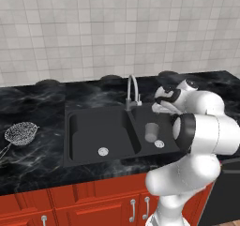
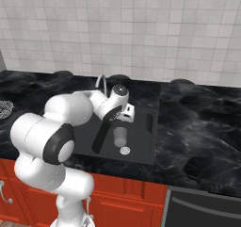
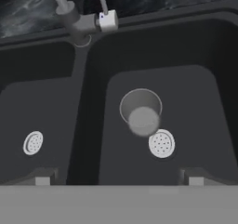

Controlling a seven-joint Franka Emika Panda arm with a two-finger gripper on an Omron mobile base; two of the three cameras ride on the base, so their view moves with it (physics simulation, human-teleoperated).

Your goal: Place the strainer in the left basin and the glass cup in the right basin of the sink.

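One item is left: with the glass cup (image 3: 141, 111) upright in the right basin (image 3: 195, 102) under the empty, wide-spread gripper (image 3: 119, 179), the light, springy strainer (image 1: 21, 132) far left on the counter (image 1: 33, 159) probably grips best by its bowl rim.

No readable text, label, brand, number or sign is showing on any surface in these views.

Both base views face the sink (image 1: 101, 136) from the front; the hand view looks down, seemingly closer.
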